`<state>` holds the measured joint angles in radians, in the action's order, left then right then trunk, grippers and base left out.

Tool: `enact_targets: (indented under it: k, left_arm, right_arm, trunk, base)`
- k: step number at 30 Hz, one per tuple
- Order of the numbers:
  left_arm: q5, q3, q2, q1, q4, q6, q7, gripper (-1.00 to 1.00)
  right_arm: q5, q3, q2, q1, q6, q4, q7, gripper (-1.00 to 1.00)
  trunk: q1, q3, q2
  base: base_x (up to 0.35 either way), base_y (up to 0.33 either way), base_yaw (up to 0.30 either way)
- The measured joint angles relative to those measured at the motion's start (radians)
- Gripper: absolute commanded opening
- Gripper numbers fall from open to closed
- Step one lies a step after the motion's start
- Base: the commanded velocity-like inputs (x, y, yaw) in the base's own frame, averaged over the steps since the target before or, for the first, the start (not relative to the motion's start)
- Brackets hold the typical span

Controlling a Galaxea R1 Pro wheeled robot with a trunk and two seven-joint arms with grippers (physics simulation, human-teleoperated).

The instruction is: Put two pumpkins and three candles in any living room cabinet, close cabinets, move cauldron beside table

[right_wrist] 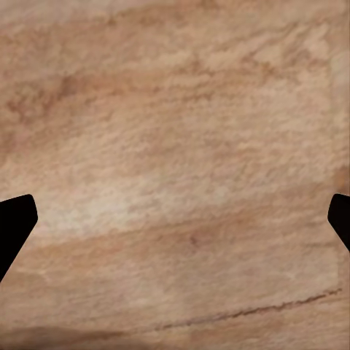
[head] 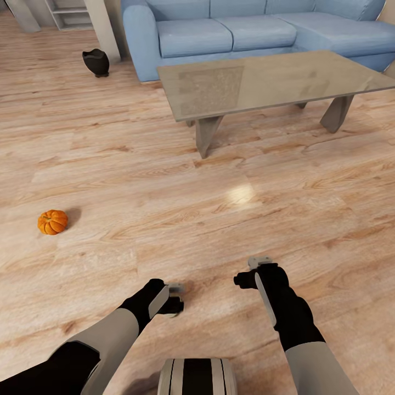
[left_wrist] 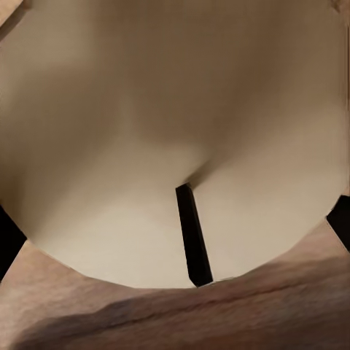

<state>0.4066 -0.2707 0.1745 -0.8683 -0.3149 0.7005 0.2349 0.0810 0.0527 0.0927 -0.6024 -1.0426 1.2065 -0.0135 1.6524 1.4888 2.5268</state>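
Blue sofa [head: 247, 27] behind a bare glass coffee table [head: 263, 82]. The cauldron [head: 96, 62] stands well apart from it; one pumpkin [head: 52, 222] lies on the floor. Both remain unplaced. Right pincer [right_wrist: 175, 226] apart; left pincer [head: 176, 299], cannot tell.
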Motion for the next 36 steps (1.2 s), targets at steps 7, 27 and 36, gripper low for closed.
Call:
enact_targets:
  k: [7,27,36]
  left_arm:
    - [0.005,0.001,0.000,0.000,0.002,-0.027,0.000,-1.00]
    - [0.000,-0.002,0.000,0.000,0.000,-0.028,0.000,-1.00]
    - [0.000,-0.002,0.000,0.000,0.000,-0.027,0.000,-1.00]
  right_arm:
    - [0.000,0.000,0.001,0.000,0.000,0.000,0.000,1.00]
    - [0.002,0.000,-0.001,0.000,0.000,-0.008,-0.003,1.00]
    - [0.002,0.000,-0.001,0.000,0.000,-0.011,-0.002,1.00]
  trunk:
    - [0.000,0.000,0.000]
    - [-0.001,-0.004,0.000]
    - [-0.005,-0.039,-0.002]
  base:
    - [0.001,0.000,0.000]
    - [0.000,0.000,0.000]
    - [0.000,0.000,0.000]
